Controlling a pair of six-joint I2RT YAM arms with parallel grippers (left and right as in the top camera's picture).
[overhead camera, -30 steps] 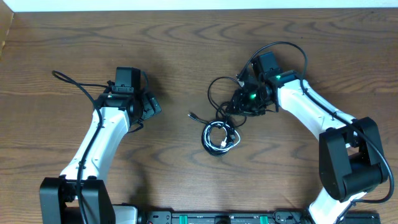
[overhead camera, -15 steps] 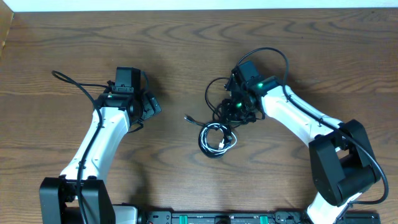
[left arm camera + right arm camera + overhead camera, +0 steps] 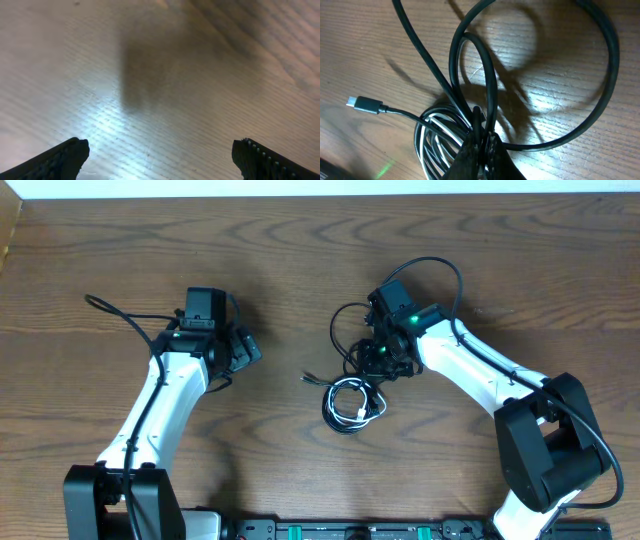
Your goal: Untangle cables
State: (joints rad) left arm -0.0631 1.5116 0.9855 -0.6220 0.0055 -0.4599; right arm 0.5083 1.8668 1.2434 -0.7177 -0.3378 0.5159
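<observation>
Right hand (image 3: 481, 146) clamps 1 black cable (image 3: 426, 54); left hand (image 3: 160, 150) wide open, empty; 1 white cable (image 3: 421, 145) coiled.

black cable (image 3: 492, 85) looped, white cable (image 3: 358, 413) coiled, tangled together

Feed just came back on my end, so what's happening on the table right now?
The right gripper is shut on the black cable at the tangle. The white cable lies coiled among black loops, not yet separated. The left gripper hangs open over the table, touching nothing.
</observation>
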